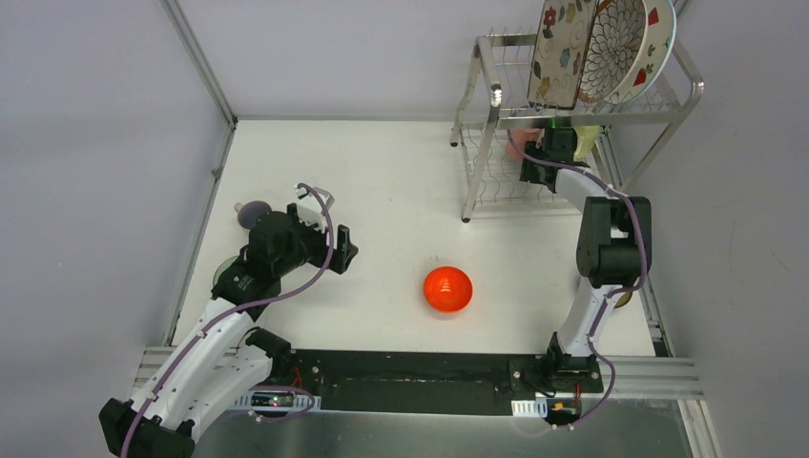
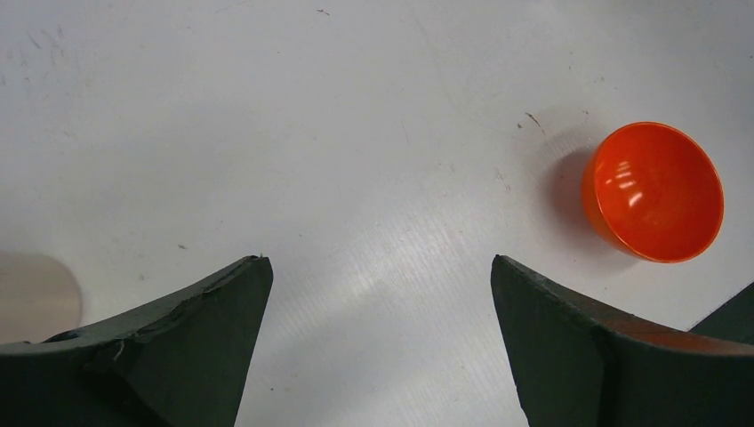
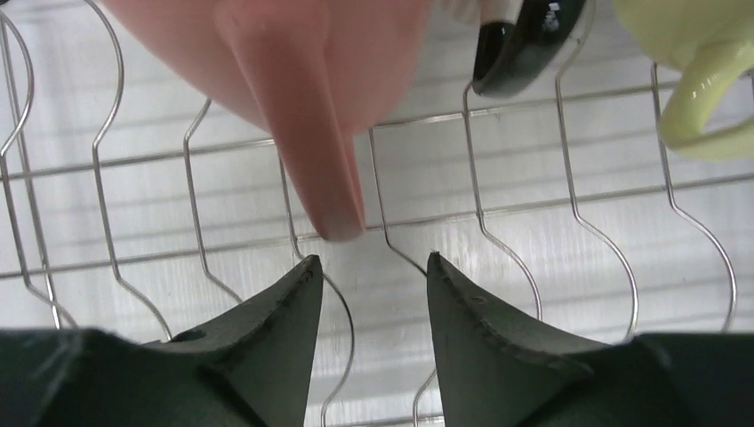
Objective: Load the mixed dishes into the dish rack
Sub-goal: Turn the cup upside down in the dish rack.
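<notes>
Right hand (image 3: 369,265) parted, empty, just short of the pink cup (image 3: 267,53) in the dish rack (image 1: 630,116) — left hand (image 2: 381,267) wide open.

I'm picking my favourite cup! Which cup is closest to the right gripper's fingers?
The pink cup: its handle points down almost to the right gripper tips. The pale yellow cup sits far off to one side.
</notes>
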Controlling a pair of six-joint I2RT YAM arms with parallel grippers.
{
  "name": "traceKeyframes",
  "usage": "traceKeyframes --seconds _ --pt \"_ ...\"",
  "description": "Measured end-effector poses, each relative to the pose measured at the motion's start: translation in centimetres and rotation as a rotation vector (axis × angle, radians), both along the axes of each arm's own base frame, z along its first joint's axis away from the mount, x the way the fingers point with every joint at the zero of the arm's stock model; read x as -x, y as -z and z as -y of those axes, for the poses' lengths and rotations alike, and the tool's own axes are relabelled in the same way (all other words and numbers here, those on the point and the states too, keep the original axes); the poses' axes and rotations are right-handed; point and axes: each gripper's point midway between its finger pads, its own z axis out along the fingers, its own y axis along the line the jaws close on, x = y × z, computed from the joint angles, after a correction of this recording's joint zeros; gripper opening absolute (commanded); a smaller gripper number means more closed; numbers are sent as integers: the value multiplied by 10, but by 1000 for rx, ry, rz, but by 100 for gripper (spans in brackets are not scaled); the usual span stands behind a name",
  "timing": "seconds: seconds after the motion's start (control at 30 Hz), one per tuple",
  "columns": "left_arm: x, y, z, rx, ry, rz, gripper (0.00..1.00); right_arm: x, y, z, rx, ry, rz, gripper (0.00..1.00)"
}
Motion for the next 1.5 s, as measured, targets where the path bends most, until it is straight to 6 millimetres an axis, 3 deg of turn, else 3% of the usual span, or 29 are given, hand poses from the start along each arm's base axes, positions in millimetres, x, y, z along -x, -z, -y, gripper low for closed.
traceKeyframes --seconds 0.43,0.67,0.8,1.07,1.23,1.5 --pt "0 0 0 0 0 0 99 50 6 -22 -239 1 -127 46" --pt "0 0 0 2 1 1 99 61 -13 -29 -443 35 -118 38" --pt "0 0 0 1 1 1 99 59 -24 -28 -545 61 -104 32" --pt "0 0 0 1 1 1 99 49 -38 -21 -697 149 -81 10" --pt "0 0 0 1 1 1 99 30 -39 -13 -770 213 -44 5" --pt "0 0 0 1 1 0 99 3 -24 -8 -834 278 -26 2"
